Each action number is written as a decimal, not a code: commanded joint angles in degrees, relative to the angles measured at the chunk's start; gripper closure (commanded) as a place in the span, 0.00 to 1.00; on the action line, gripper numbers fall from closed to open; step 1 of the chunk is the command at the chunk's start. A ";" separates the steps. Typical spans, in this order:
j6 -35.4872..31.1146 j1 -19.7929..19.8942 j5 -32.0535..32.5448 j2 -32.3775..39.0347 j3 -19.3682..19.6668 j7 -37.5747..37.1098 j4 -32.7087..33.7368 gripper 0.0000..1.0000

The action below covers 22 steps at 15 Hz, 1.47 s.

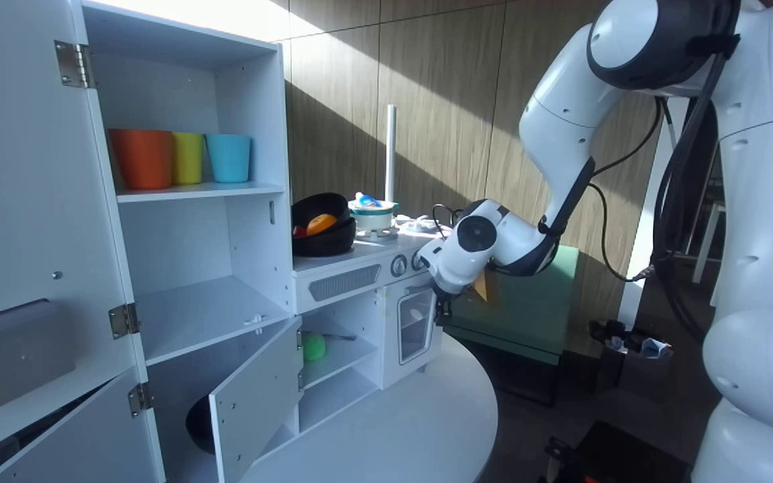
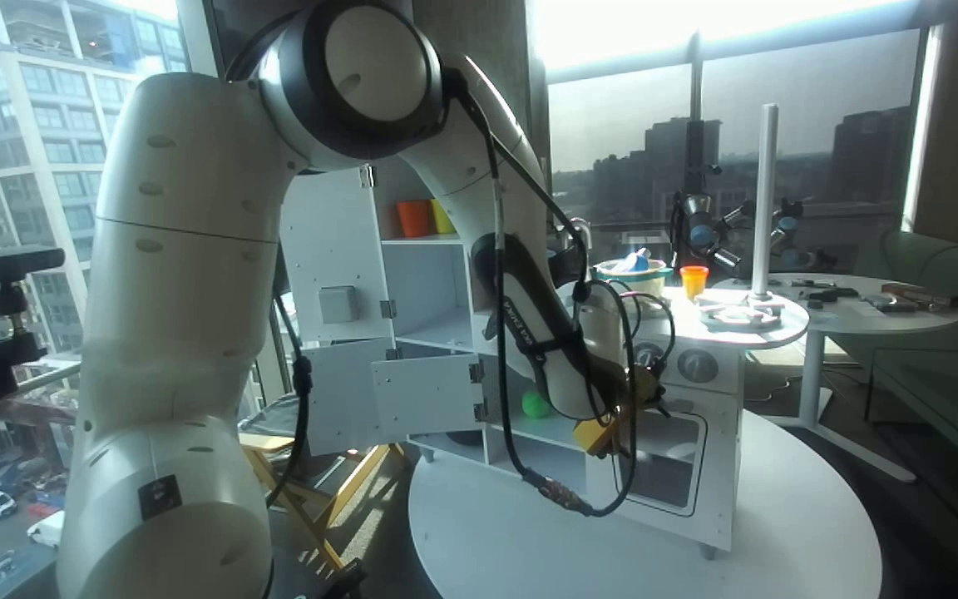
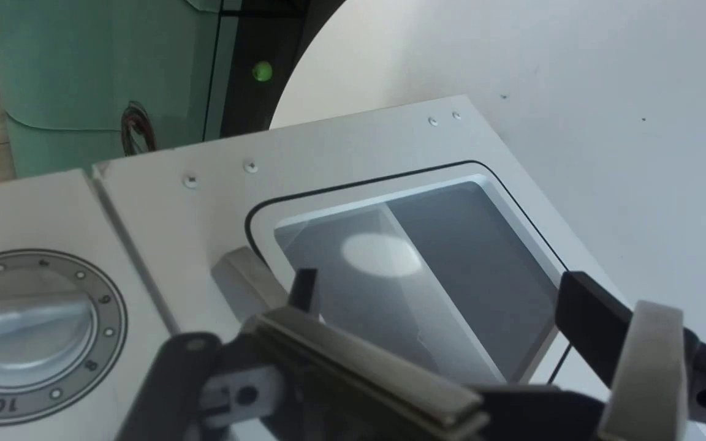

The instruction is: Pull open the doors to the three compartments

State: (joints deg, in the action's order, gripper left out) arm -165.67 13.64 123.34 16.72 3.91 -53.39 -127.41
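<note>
In an exterior view, flat white doors (image 1: 257, 402) stand wide, left of the closed windowed door (image 1: 392, 339)! In an exterior view, a round silvery knob (image 2: 698, 365) sits above it. Wrist view: gripper (image 3: 439, 285) spread wide, holding nothing, before its round-cornered frame.

White doors (image 1: 259, 399), orange cup (image 1: 143, 159), wood-grain wall (image 1: 443, 127), black-grey pincer (image 3: 439, 294).

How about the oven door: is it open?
No: in an exterior view, the oven door sits in line with the front edge of the cubby beside it.
</note>
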 commanded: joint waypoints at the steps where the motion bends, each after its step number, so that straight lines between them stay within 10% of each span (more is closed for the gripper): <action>1: -8.09 -0.23 -3.26 -5.42 1.05 5.96 -3.39 0.00; 15: -13.08 1.22 6.54 -3.83 0.18 9.13 2.84 0.00; 22: -10.93 7.66 23.08 0.31 -11.01 -9.68 7.75 0.00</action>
State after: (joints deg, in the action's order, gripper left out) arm -176.83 17.66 140.21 14.39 -2.06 -55.51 -122.91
